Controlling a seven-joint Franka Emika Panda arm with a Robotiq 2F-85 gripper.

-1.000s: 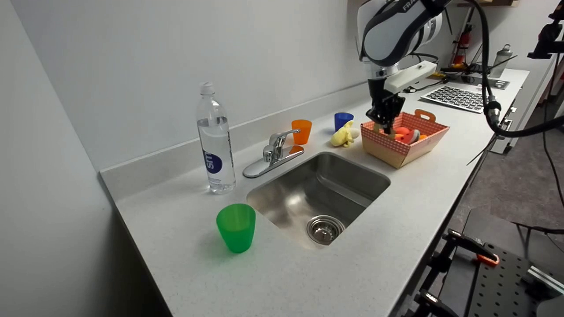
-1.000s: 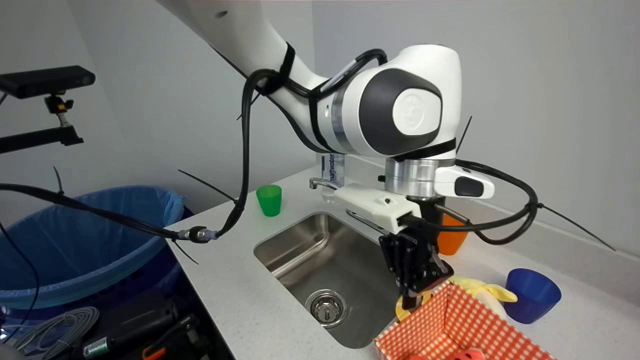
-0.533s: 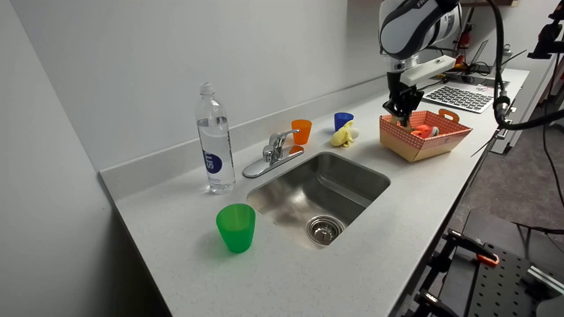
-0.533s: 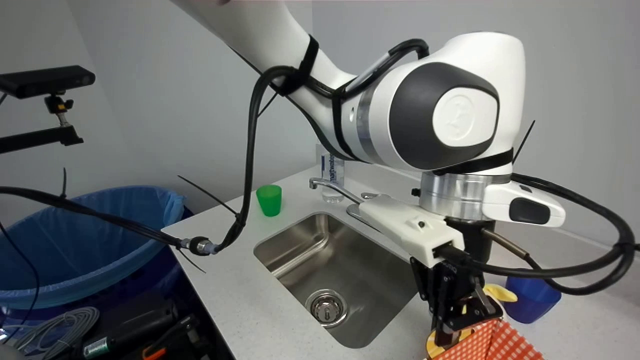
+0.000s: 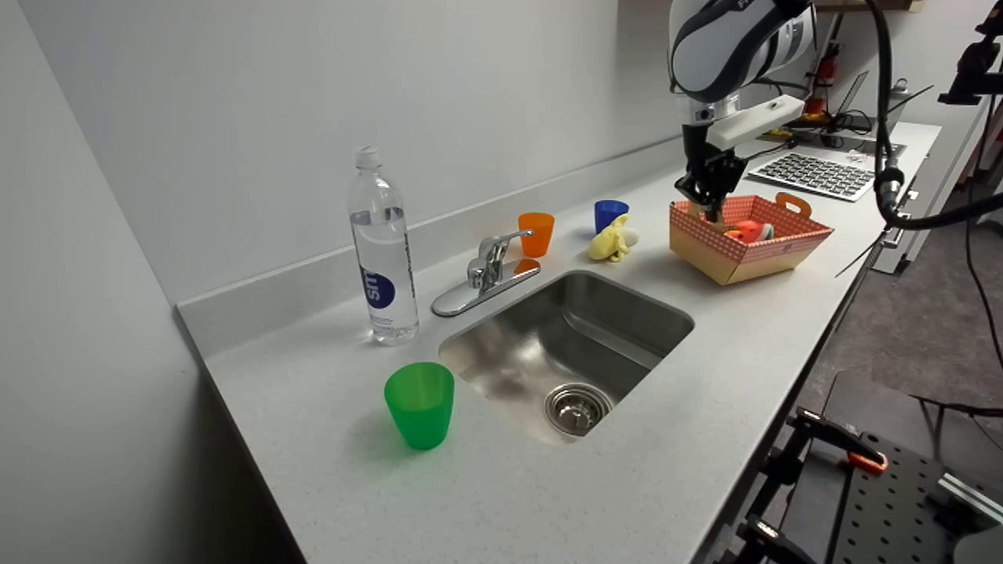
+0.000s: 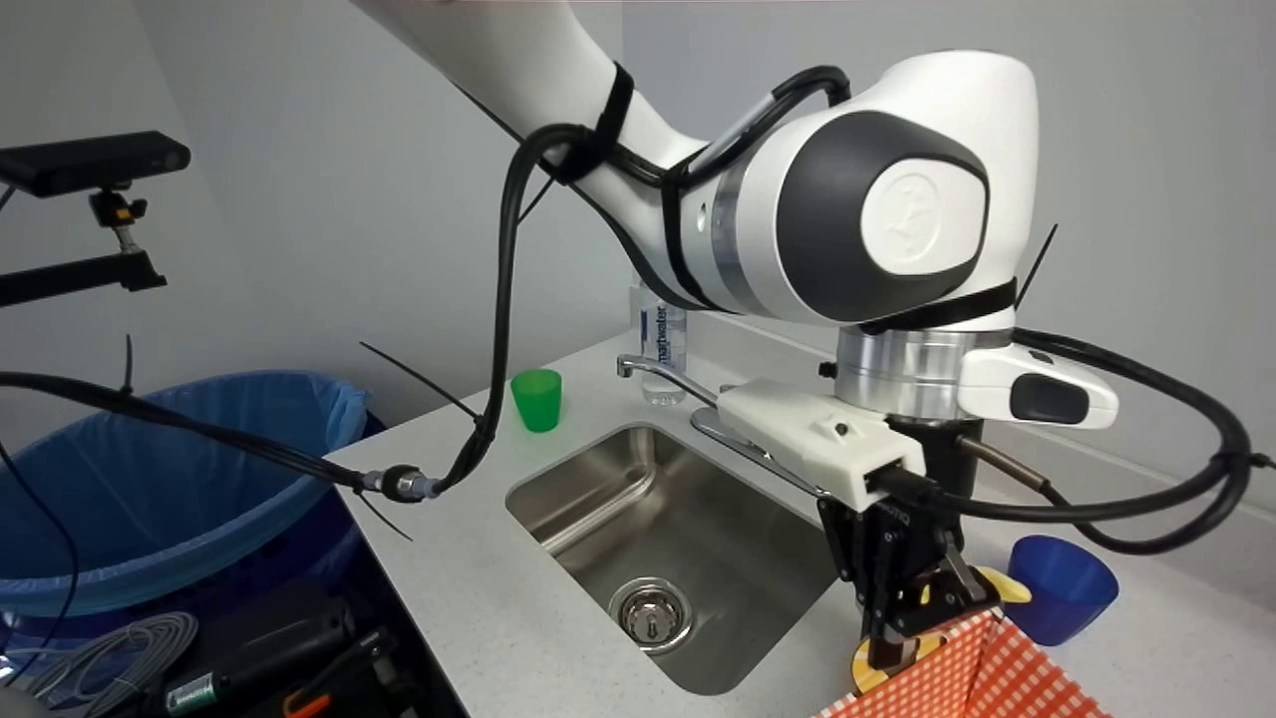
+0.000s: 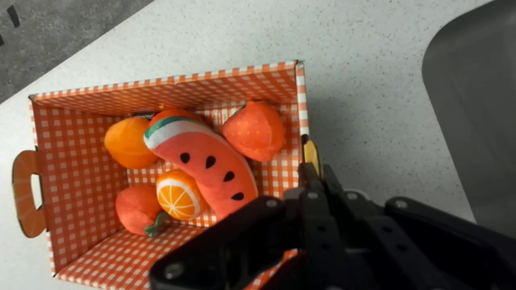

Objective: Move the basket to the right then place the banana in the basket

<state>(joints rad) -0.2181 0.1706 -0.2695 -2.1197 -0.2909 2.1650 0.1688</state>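
The orange-and-white checked basket (image 5: 709, 249) sits on the counter right of the sink. It also shows in an exterior view (image 6: 932, 688) and in the wrist view (image 7: 80, 165). My gripper (image 5: 714, 213) is shut on the handle (image 7: 310, 155) at its sink-side end; in the wrist view the fingertips (image 7: 308, 169) stand on either side of that handle. Plush fruit lies inside, including a watermelon slice (image 7: 205, 161). The yellow banana (image 5: 607, 244) lies outside the basket, beside the blue cup. My gripper hides most of it in an exterior view, where one tip (image 6: 1007, 586) shows. The wrist view does not show it.
A blue cup (image 5: 611, 213) and an orange cup (image 5: 537, 235) stand along the wall. The sink (image 5: 509, 352), faucet (image 5: 490, 262), water bottle (image 5: 384, 258) and green cup (image 5: 421, 403) are farther left. A flat patterned board (image 5: 815, 174) lies behind the basket.
My gripper and the basket have moved together along the counter, away from the sink and banana, then slightly back in the last half second. The banana has not moved.
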